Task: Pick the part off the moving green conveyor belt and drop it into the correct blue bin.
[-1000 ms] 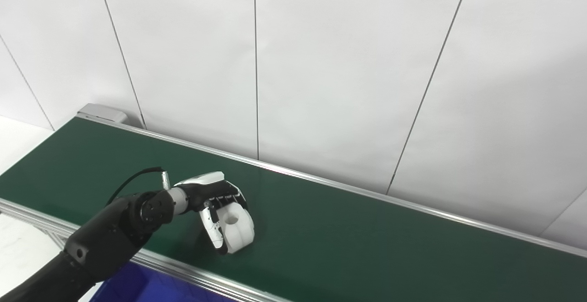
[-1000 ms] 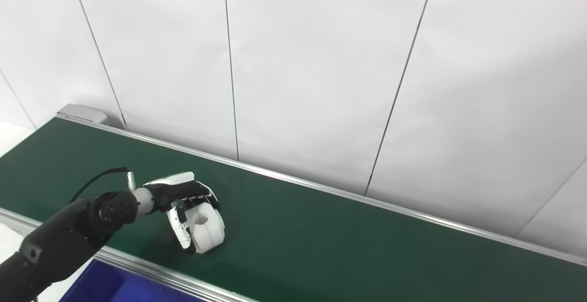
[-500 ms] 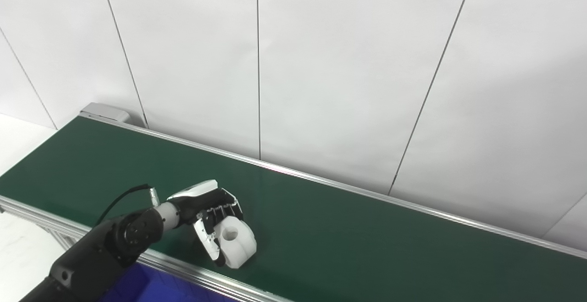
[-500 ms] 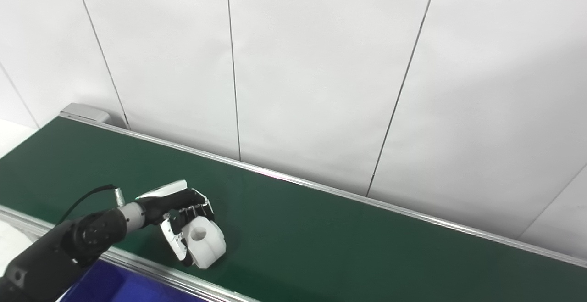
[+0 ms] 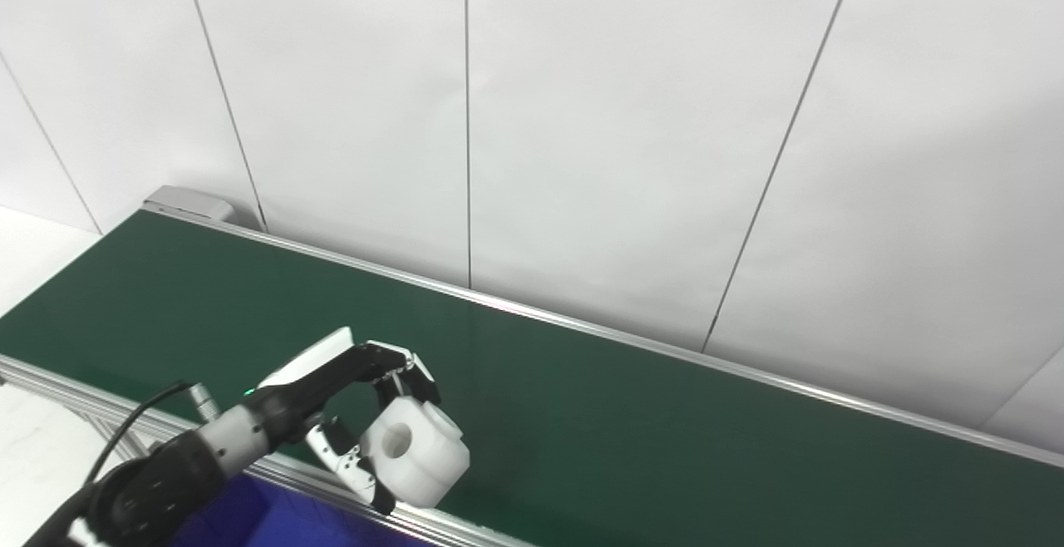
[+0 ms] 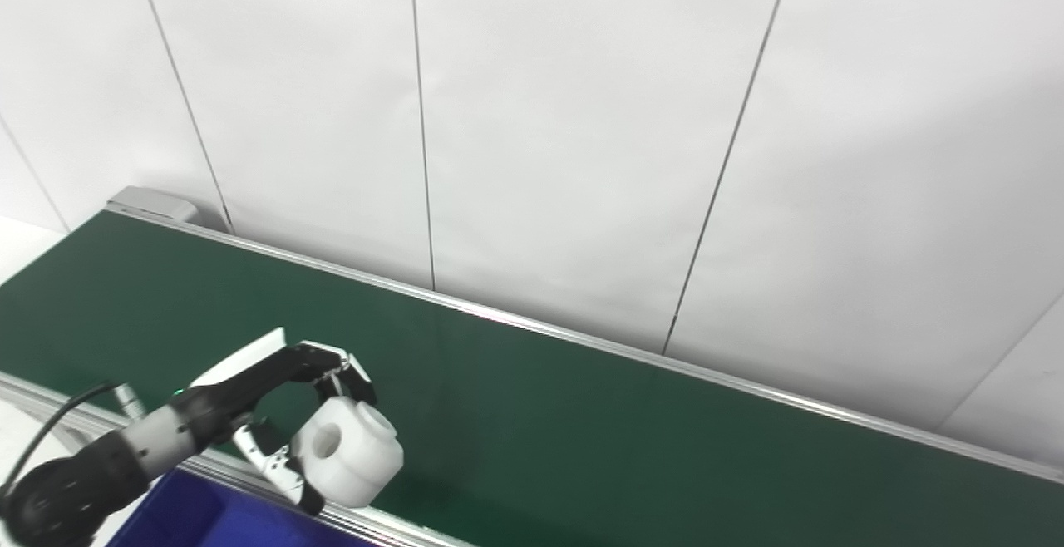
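My left hand (image 5: 349, 401) is shut on the white part (image 5: 416, 454), a chunky round piece with a hole through its side. It holds the part lifted off the green conveyor belt (image 5: 665, 439), over the belt's near rail. The fingers curl over the part's top and the thumb presses from below. The part also shows in the right eye view (image 6: 347, 452), with the hand (image 6: 278, 401) around it. A blue bin (image 5: 274, 522) lies just below the near rail at the bottom left. My right hand is out of sight.
The belt's near aluminium rail (image 5: 465, 526) runs along the bottom. A far rail (image 5: 582, 332) edges the belt against a white panelled wall (image 5: 582, 115). A grey end cap (image 5: 187, 201) sits at the belt's far left end.
My left hand has lifted the white part off the belt and drawn it back toward the near rail and the blue bin. The arm has pulled down and left.
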You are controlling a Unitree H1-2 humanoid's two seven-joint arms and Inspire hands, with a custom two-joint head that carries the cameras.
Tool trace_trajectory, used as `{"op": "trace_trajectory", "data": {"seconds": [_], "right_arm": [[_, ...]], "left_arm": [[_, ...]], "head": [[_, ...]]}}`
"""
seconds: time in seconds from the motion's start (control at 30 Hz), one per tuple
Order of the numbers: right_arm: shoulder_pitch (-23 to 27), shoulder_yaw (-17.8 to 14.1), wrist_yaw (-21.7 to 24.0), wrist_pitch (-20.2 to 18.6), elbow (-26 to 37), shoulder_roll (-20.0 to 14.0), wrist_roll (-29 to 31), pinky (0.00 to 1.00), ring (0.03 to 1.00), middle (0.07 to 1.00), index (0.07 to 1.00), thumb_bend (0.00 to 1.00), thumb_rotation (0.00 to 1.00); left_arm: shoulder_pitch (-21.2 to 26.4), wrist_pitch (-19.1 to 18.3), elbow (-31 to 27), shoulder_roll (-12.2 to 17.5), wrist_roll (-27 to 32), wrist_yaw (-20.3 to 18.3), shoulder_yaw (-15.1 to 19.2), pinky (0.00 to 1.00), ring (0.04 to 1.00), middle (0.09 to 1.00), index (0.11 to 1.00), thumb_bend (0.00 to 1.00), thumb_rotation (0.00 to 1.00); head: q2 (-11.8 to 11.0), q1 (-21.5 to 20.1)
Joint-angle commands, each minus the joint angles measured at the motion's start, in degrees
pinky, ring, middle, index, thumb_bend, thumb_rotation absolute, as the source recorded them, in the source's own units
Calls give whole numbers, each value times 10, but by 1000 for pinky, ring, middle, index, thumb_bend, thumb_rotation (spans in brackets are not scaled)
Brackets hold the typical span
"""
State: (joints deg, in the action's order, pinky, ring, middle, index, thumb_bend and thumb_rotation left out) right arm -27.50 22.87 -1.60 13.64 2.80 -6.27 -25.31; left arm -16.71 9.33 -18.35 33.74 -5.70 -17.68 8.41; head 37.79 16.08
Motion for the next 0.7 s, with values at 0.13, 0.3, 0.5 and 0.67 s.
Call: {"op": "trace_trajectory", "data": {"seconds": [0.13,0.3,0.5,0.67], "right_arm": [[-18,3,18,-31,69,5,-10,811,883,920,966,899,472],[-29,3,33,-64,107,4,-15,826,887,921,965,900,497],[-31,1,57,-115,153,8,-16,822,881,918,957,920,528],[-27,0,64,-129,165,10,-16,799,867,908,945,922,509]], "left_arm": [[-52,14,-36,-10,29,13,31,434,438,487,517,502,0],[-87,9,-32,-30,33,11,36,416,423,483,523,502,0],[-123,7,-2,-46,33,8,31,442,442,486,514,503,0],[-144,39,36,-49,6,14,29,471,461,485,504,504,0]], "head": [[76,-45],[120,-72],[168,-89],[175,-83]]}}
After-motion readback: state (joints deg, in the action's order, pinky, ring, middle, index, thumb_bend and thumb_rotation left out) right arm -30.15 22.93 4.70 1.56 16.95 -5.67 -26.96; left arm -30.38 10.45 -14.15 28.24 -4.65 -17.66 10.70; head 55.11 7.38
